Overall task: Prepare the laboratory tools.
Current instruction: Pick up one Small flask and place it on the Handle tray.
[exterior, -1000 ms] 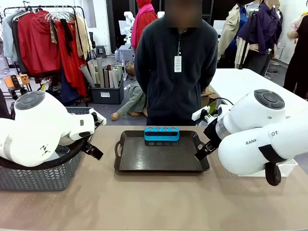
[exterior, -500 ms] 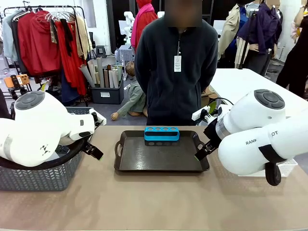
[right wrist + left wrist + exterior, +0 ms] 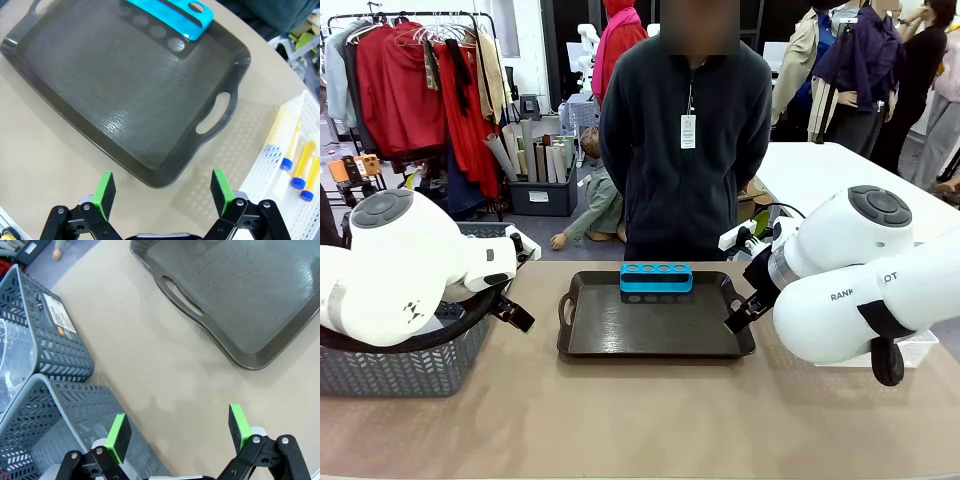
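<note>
Jaws wide and empty, left gripper (image 3: 178,432) and right gripper (image 3: 162,192) flank the dark grey handled tray (image 3: 650,325); a blue four-hole rack (image 3: 656,278) waits at its far edge for loading.

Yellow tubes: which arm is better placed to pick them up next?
Most likely right. The yellow tubes lie in the white basket just beside the open right gripper; the open left gripper hangs by the grey baskets, left of the tray.

The right arm (image 3: 860,290), at 4 o'clock in the front view, carries dark letters: "RANK", then "OT" past a strap. The basket (image 3: 65,360) label (image 3: 59,320) and the person's hanging tag (image 3: 689,132) are too small to read.
</note>
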`<state>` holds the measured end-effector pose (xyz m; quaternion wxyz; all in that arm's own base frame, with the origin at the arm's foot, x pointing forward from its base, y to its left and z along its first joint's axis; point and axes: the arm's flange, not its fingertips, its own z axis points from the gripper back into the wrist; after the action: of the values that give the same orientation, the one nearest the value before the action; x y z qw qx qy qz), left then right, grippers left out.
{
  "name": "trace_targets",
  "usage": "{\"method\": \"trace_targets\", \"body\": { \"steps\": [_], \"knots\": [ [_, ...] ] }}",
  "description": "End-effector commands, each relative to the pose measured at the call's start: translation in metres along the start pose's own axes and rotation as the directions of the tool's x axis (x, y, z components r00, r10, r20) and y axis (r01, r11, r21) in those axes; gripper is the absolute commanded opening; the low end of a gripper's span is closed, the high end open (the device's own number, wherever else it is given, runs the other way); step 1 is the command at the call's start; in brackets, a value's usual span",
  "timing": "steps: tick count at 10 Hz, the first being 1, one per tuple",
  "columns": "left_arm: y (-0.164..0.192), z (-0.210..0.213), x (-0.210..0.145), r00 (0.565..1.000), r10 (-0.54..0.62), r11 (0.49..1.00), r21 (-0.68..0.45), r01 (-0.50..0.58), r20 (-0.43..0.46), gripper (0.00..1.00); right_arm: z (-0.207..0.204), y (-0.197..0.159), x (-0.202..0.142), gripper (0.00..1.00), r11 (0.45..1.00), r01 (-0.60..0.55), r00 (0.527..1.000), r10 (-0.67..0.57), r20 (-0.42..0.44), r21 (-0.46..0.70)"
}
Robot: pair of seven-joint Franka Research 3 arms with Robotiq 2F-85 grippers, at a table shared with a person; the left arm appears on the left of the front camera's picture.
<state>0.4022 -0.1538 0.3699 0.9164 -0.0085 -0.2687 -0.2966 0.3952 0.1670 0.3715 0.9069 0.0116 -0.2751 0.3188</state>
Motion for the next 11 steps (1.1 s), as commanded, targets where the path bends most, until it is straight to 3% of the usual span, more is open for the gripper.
{"method": "trace_targets", "body": {
  "steps": [1,3,7,11],
  "knots": [
    [0.002,0.0,0.0,1.0,0.004,1.0,0.0,-0.004,0.0,1.0,0.0,0.0,0.0,1.0,1.0,0.001,1.0,-0.001,0.0,0.0],
    [0.0,0.0,0.0,1.0,0.0,1.0,0.0,0.0,0.0,1.0,0.0,0.0,0.0,1.0,1.0,0.0,1.0,0.0,0.0,0.0],
    [-0.02,0.013,0.001,0.995,-0.102,0.993,-0.056,0.102,0.013,1.0,0.008,0.013,0.007,1.0,0.993,-0.036,0.998,0.041,-0.037,0.116],
    [-0.032,0.021,-0.006,0.987,-0.158,0.986,-0.041,0.159,0.04,1.0,0.021,0.013,0.011,1.0,0.99,-0.048,0.999,0.048,0.008,0.132]
  ]
}}
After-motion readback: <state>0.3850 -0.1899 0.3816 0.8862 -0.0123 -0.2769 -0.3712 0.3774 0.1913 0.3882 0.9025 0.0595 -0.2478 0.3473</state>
